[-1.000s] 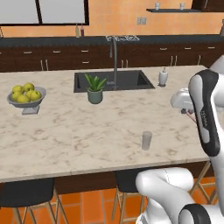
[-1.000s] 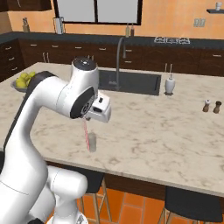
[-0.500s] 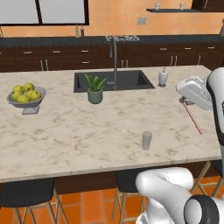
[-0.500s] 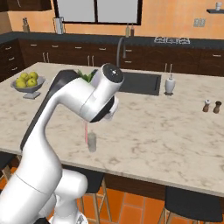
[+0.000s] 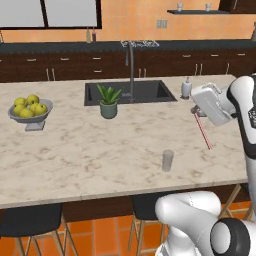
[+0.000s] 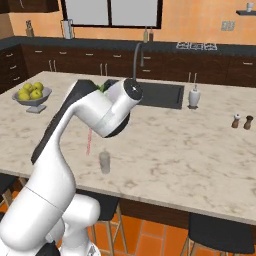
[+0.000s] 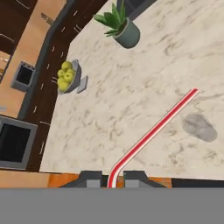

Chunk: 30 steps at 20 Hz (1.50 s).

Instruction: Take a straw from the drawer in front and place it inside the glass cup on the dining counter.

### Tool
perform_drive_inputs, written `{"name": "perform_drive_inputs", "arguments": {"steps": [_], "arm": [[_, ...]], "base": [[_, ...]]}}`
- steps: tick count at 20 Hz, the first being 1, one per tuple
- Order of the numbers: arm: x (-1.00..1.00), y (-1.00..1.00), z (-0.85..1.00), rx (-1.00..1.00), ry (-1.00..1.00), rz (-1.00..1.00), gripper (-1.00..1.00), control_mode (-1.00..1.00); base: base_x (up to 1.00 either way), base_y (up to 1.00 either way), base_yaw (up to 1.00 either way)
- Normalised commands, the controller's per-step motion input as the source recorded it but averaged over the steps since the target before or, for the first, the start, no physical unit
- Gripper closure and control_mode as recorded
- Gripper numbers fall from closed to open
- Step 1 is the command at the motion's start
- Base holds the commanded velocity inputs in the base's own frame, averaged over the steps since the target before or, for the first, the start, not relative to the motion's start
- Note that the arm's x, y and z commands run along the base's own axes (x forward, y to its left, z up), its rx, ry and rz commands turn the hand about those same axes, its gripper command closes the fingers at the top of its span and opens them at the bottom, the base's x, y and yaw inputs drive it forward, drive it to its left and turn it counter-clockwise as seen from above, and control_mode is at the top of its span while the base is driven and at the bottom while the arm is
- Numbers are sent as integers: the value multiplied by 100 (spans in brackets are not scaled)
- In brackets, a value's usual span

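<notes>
Two fingers of the gripper (image 7: 109,177) are clamping the straw (image 7: 153,133), which is hanging above the counter (image 5: 90,150), up and to the right of the cup (image 5: 167,160).

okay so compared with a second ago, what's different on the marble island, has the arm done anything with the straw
The claw has kept its grip on the straw and swung it out over the dining counter; in the right base view the straw's lower end now hangs just left of the glass cup rather than in line with it. Nothing was released. The cup, potted plant and fruit bowl have not moved.
</notes>
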Motion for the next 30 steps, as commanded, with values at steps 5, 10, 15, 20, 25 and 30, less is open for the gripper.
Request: {"name": "perform_drive_inputs", "arguments": {"steps": [5,10,15,20,25,30], "arm": [[7,8,-21,23,0,0,100,-100],[60,0,-18,12,-10,3,100,-100],[41,0,-34,-2,-23,5,100,-100],[9,0,-43,-1,-24,5,100,-100],[34,2,-15,2,-12,5,100,-100],[59,1,-14,0,-11,5,100,-100]], "base": [[0,0,0],[0,0,0],[0,0,0],[0,0,0],[0,0,0],[0,0,0]]}}
